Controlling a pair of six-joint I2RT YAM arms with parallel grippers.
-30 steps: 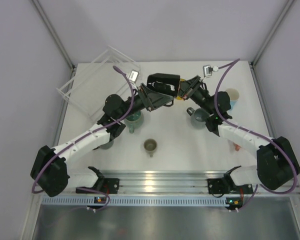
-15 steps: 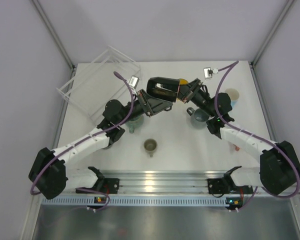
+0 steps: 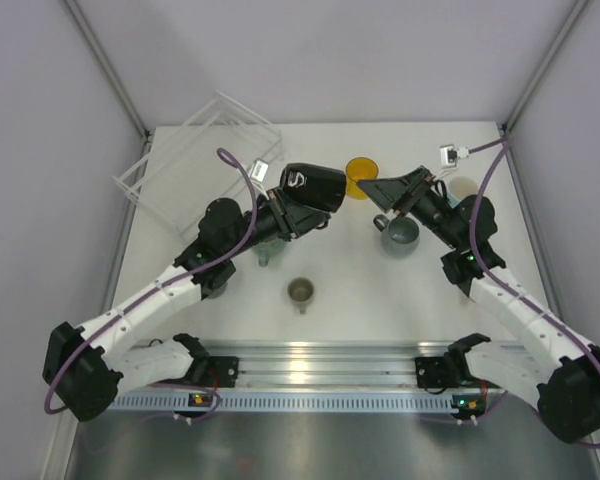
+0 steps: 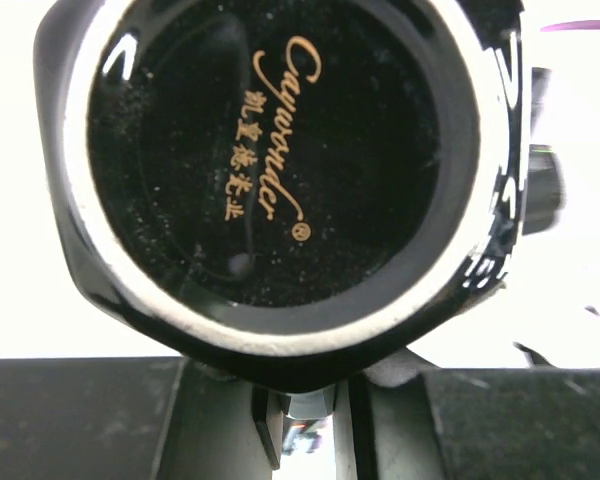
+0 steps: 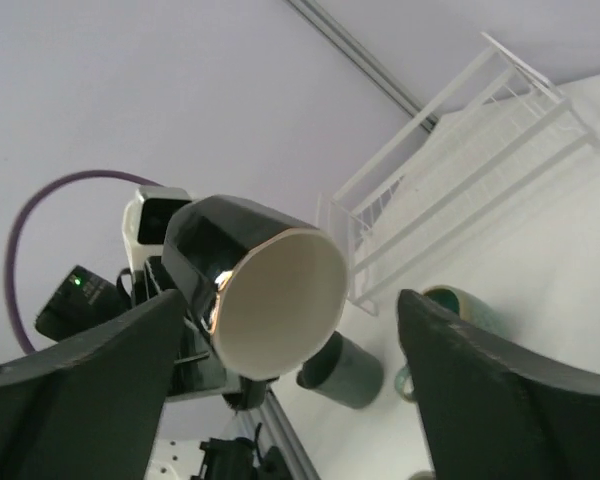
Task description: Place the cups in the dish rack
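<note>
1. The carrying step is being judged as the one in hand: the black cup point(image 3: 313, 187) is being held clear of the counter point(image 3: 360, 290) by the left hand point(image 3: 295, 203), and it is not yet being placed in the rack point(image 3: 195, 165).
2. The rack is lying at an angle at the far left corner of the counter, and no cup is being seen inside it.
3. The next move is being judged to call for a swing of the black cup to the left and away from the bases. The cup is then to be lowered between the thin bars before the grip is loosened.
4. The left arm is being stretched forward to the middle of the counter. The wrist is being turned so that the cup is lying on its side, its white inside facing the right hand point(image 3: 378, 200) and its lettered base filling the left wrist view.
5. The black cup is being pinched by its handle by the left hand.
6. The right hand is being held raised, with fingers spread and nothing between them, pointing left at the black cup but apart from it.
7. The yellow cup point(image 3: 361, 177), grey-blue cup point(image 3: 401, 233), olive cup point(image 3: 301, 291) and teal cup point(image 3: 268, 244) are being left standing on the counter.
</note>
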